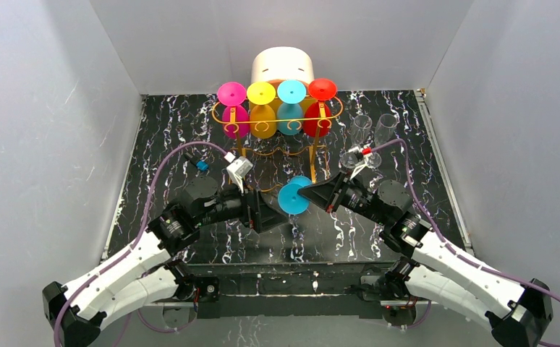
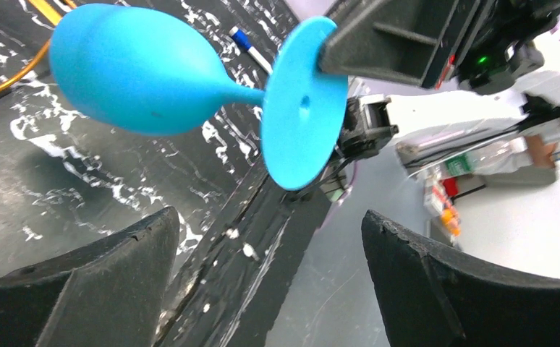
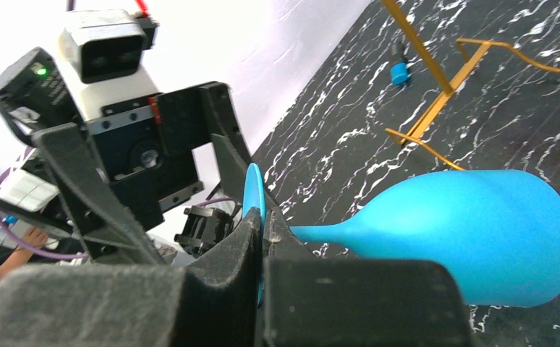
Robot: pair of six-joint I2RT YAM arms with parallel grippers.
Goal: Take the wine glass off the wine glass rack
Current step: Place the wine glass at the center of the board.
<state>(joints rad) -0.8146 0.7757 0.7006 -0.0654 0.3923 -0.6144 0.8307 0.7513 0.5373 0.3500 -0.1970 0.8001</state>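
Two robot arms reach in from the near edge of a black marble-patterned table [image 1: 176, 137] and meet over its middle. The right gripper [image 1: 307, 194] is clamped tight on the flat round foot of a blue wine glass [image 1: 292, 197], holding it foot-up in the air, off the rack, with the bowl pointing mostly down. Facing it, the left gripper [image 1: 264, 210] stands with its jaws spread wide and nothing between them; the glass's foot sits just ahead of its fingertips. From the left wrist, the foot disc is seen in the right gripper's pinch.

Behind them stands the gold wire wine glass rack [image 1: 281, 152], with a pink glass [image 1: 232, 108], a yellow glass [image 1: 261, 107], a light blue glass [image 1: 290, 105] and a red glass [image 1: 320, 105] hanging foot-up in a row. A white round box [image 1: 283, 66] sits behind the rack, and two clear flutes [image 1: 360, 134] stand just to its right. A blue-capped marker [image 1: 202, 165] lies on the table to the left.
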